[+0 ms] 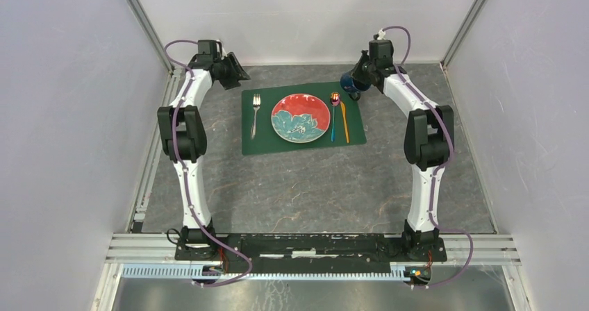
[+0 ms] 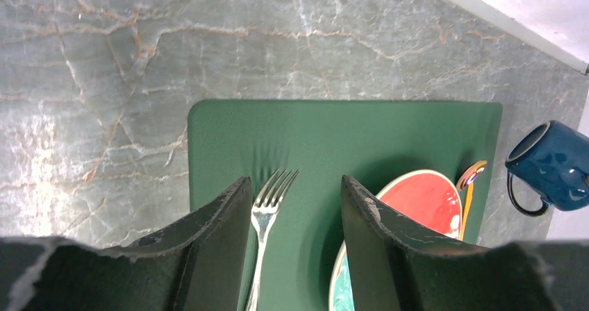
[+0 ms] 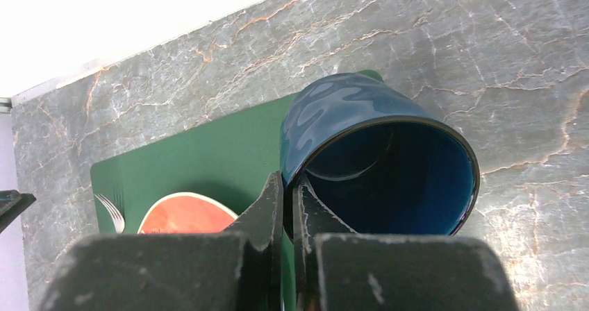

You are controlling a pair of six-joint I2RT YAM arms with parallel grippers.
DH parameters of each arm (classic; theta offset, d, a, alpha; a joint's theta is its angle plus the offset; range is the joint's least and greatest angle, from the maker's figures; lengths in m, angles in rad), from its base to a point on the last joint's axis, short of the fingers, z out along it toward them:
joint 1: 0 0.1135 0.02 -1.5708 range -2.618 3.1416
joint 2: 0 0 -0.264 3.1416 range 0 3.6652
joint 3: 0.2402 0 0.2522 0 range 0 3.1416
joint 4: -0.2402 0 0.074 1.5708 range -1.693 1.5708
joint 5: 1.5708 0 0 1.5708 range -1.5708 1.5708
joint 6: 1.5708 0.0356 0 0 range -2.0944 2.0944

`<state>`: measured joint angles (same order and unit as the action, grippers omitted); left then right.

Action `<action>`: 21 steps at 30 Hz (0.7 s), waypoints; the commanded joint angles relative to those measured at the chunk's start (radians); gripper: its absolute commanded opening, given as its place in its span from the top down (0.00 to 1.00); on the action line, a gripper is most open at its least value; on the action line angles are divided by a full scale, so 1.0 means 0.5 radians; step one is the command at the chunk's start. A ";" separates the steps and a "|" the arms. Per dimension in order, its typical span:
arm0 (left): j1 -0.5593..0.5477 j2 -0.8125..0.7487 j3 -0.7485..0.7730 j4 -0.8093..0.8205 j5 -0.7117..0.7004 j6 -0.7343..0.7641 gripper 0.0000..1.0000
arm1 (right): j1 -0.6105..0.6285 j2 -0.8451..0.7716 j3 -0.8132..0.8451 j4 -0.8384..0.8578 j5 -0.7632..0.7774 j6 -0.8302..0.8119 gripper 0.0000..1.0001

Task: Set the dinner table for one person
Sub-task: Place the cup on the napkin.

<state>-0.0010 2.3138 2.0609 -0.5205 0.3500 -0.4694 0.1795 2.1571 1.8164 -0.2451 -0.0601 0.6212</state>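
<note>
- One large square tabletop (image 1: 312,186) of dark grey stone-look material with pale and reddish veins.
- One dark green rectangular placemat (image 1: 305,146).
- One round ceramic plate (image 1: 300,117), red and teal with a flower pattern.
- One silver metal fork (image 1: 255,115).
- One spoon (image 1: 334,113) with a shiny bowl and blue handle.
- One slim orange utensil (image 1: 344,122), kind unclear.
- One dark blue glazed ceramic mug (image 3: 347,113).
- Two white-and-black robot arms: the left arm (image 1: 187,137) and the right arm (image 1: 425,141).

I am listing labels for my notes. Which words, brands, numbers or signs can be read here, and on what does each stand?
None: no text is readable. The plate has only a flower pattern; the blue mug, green placemat and fork are plain.
</note>
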 commanded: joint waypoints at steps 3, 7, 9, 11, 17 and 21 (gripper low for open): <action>-0.004 -0.206 -0.150 0.077 0.065 0.122 0.43 | 0.019 0.045 0.006 0.284 -0.023 0.045 1.00; -0.004 -0.207 -0.161 0.078 0.063 0.126 0.43 | 0.030 0.067 -0.018 0.303 -0.021 0.046 1.00; -0.004 -0.210 -0.161 0.074 0.059 0.130 0.43 | 0.034 0.070 -0.017 0.307 -0.015 0.037 1.00; -0.004 -0.214 -0.165 0.070 0.053 0.132 0.43 | 0.036 0.070 -0.020 0.320 -0.011 0.027 1.00; -0.004 -0.216 -0.188 0.070 0.054 0.140 0.43 | 0.037 0.082 -0.025 0.321 -0.019 0.010 1.00; 0.053 -0.222 -0.200 0.071 0.056 0.144 0.43 | 0.039 0.093 -0.044 0.327 -0.031 0.022 1.00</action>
<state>-0.0002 2.2635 1.9678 -0.5167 0.3519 -0.4694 0.1928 2.2078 1.7985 -0.1753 -0.0681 0.6380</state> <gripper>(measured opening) 0.571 0.028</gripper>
